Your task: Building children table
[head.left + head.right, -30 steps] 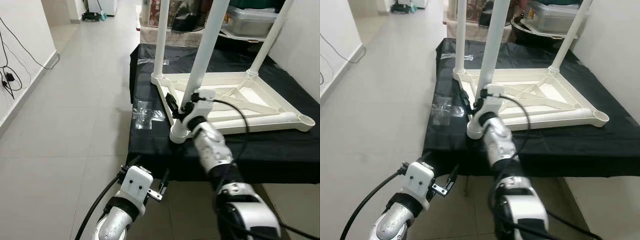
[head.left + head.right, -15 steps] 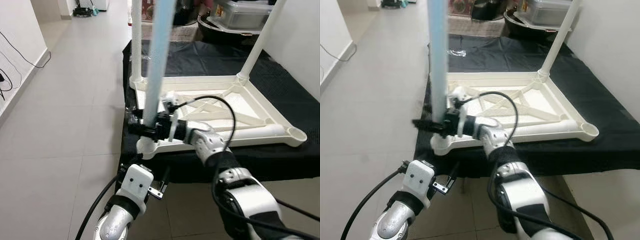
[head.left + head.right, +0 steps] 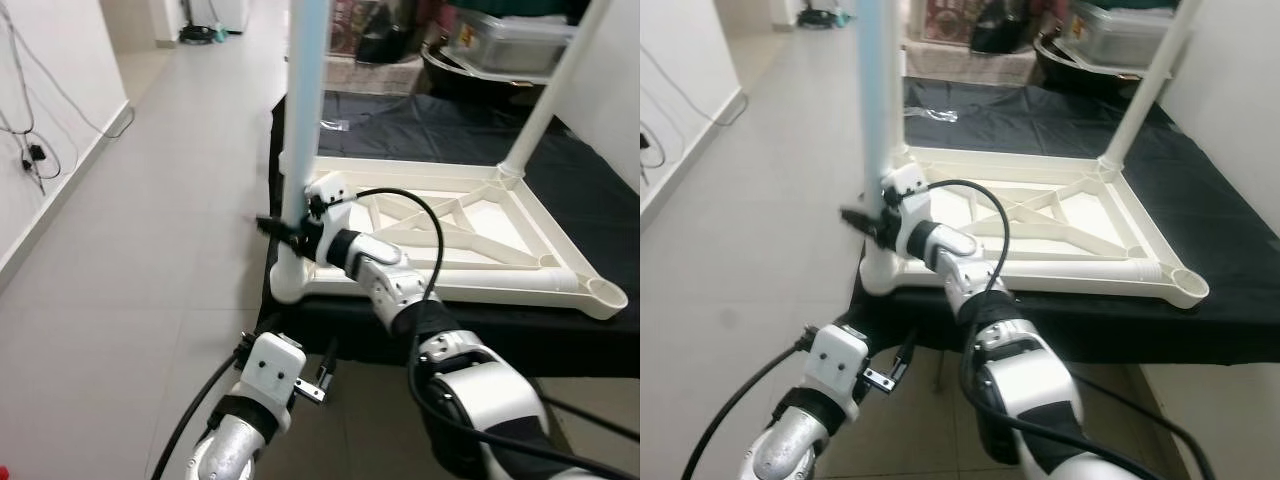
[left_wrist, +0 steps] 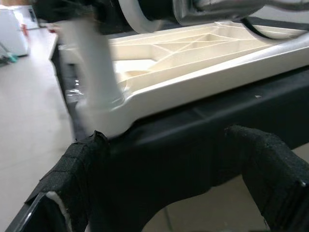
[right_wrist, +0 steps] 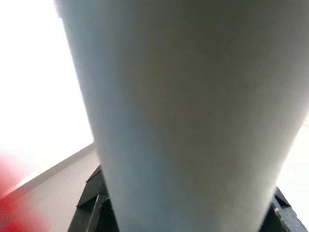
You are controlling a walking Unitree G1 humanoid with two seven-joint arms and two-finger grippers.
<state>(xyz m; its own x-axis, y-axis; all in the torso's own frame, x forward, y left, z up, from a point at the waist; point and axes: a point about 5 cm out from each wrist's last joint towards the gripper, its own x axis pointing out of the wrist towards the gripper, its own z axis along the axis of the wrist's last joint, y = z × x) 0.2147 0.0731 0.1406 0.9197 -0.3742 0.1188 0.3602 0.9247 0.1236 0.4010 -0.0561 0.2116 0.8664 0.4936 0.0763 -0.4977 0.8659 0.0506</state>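
An upturned white children's table frame (image 3: 470,215) lies on a black-covered table (image 3: 420,120), with its legs pointing up. The near-left leg (image 3: 303,100) stands in its corner socket (image 3: 285,283). My right gripper (image 3: 285,228) is shut around this leg just above the socket, and the leg (image 5: 193,111) sits between the black fingers (image 5: 94,195) in the right wrist view. Another leg (image 3: 550,90) rises at the far right corner. My left gripper (image 4: 169,140) hangs open below the table's front edge with nothing in it, facing the socket corner (image 4: 104,121).
The near-right corner socket (image 3: 605,295) holds no leg. Storage bins (image 3: 510,40) and clutter stand behind the table. Tiled floor (image 3: 150,250) stretches to the left, with cables (image 3: 30,150) along the white wall. A white wall closes the right side.
The table frame has shifted, so it sits differently in the picture. My right gripper stays clamped low on the near-left leg. The left arm hangs as before.
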